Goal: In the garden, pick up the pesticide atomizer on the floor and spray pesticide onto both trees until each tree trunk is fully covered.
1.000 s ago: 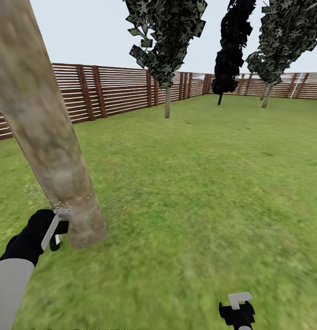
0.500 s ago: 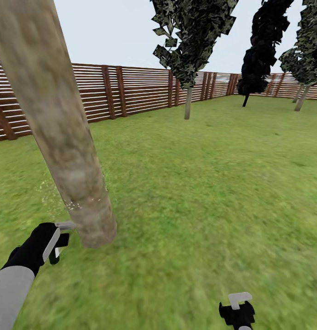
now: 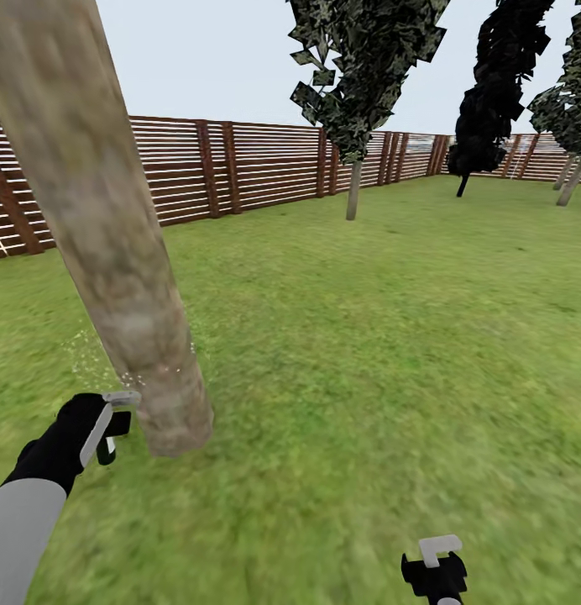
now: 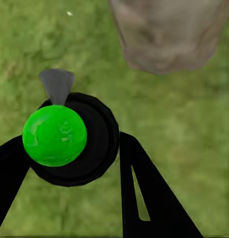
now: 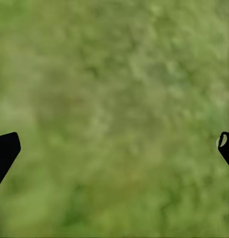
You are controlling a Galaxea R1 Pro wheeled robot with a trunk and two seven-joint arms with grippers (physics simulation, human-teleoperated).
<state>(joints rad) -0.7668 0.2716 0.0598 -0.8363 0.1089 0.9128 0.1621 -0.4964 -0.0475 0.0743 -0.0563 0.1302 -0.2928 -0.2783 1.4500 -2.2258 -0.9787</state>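
Observation:
My left gripper [image 3: 110,420] is shut on the pesticide atomizer [image 4: 54,135], a black round bottle whose top looks bright green from above, with a grey nozzle toward the tree trunk. That thick pale tree trunk [image 3: 114,252] stands just beyond the gripper, and its base [image 4: 166,34] appears in the left wrist view. Whitish pesticide specks [image 3: 97,363] float by its lower left side. A second tree [image 3: 353,189] stands far back near the fence. My right gripper [image 3: 437,561] hangs low over the grass, and its fingertips [image 5: 6,148] are spread wide with nothing between them.
Green lawn [image 3: 366,336] stretches all around me. A reddish slat fence [image 3: 240,168] rings the garden at the back. A near-black thin tree [image 3: 484,109] and another leafy tree [image 3: 567,181] stand at the far right.
The whole view has swung a little left, so the far trees sit further right. My left gripper with the atomizer sits slightly higher beside the trunk. The right gripper has not moved.

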